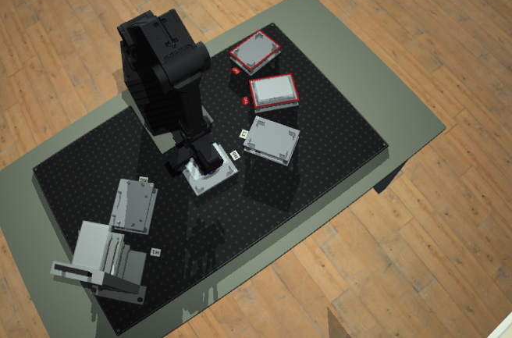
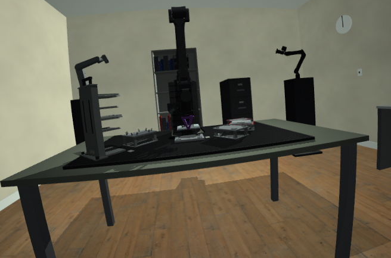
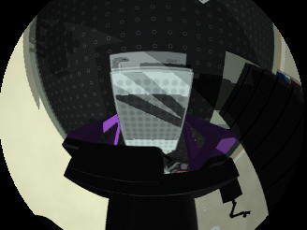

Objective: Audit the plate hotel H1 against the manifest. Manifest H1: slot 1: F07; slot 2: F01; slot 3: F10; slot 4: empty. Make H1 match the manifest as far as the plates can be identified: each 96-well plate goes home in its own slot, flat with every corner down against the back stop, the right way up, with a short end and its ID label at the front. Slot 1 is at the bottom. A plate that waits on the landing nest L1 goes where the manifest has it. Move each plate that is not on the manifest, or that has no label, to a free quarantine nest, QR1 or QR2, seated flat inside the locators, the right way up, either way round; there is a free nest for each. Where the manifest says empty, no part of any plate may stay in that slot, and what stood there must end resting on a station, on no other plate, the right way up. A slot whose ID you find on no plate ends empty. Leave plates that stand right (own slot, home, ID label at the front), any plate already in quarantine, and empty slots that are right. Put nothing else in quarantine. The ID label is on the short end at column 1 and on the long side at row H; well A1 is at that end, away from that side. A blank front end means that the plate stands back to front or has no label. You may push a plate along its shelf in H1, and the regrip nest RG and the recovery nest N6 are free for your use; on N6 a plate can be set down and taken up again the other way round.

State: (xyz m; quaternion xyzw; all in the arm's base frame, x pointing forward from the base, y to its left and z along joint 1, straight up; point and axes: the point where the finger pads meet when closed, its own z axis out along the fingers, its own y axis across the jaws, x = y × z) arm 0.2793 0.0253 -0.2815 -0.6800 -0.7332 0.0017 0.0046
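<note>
My gripper (image 1: pixel 211 171) (image 2: pixel 188 122) (image 3: pixel 151 115) is shut on a clear 96-well plate (image 1: pixel 196 172) (image 2: pixel 196 127) (image 3: pixel 152 107), with purple fingers along its long sides. The plate is raised a little above the recovery nest N6 (image 1: pixel 215 181) (image 2: pixel 189 137) (image 3: pixel 148 60), well side up. No ID is readable on it. The plate hotel H1 (image 1: pixel 99 275) (image 2: pixel 90 119) stands at the left. No plate lies on its top shelf. The lower shelves are partly hidden, and I cannot tell what each holds. The landing nest L1 (image 1: pixel 272 140) (image 2: pixel 229 127) bears no plate.
One red-edged quarantine nest (image 1: pixel 295 87) bears a plate (image 1: pixel 273 89). The other quarantine nest (image 1: pixel 255 49), farther back, is bare. The regrip nest RG (image 1: pixel 134 206) (image 2: pixel 139 137) is bare, with upright pins, between H1 and N6. L1 stands close to the right of N6.
</note>
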